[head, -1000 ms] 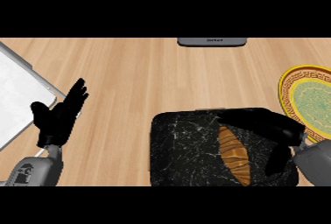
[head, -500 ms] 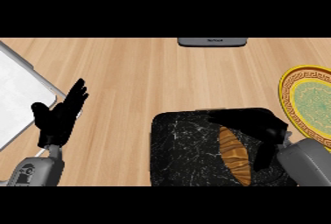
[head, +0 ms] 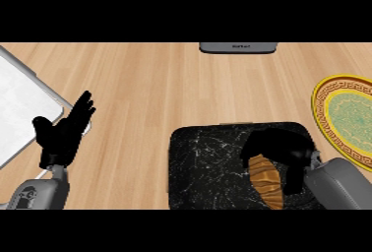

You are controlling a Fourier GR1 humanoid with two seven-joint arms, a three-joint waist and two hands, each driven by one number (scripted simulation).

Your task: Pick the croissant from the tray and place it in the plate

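Your right hand (head: 285,153) has closed in, fingers now curling over the croissant (head: 266,180) on the black tray (head: 207,170); left hand (head: 64,133) rests open at 9 o'clock, unchanged

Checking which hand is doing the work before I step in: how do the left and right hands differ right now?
The left hand is open with straight fingers, over bare counter beside a white board; the right hand is curled over the croissant on the dark tray. The left touches nothing; the right is at the croissant, though a closed hold is not plain. Both are black on grey forearms.
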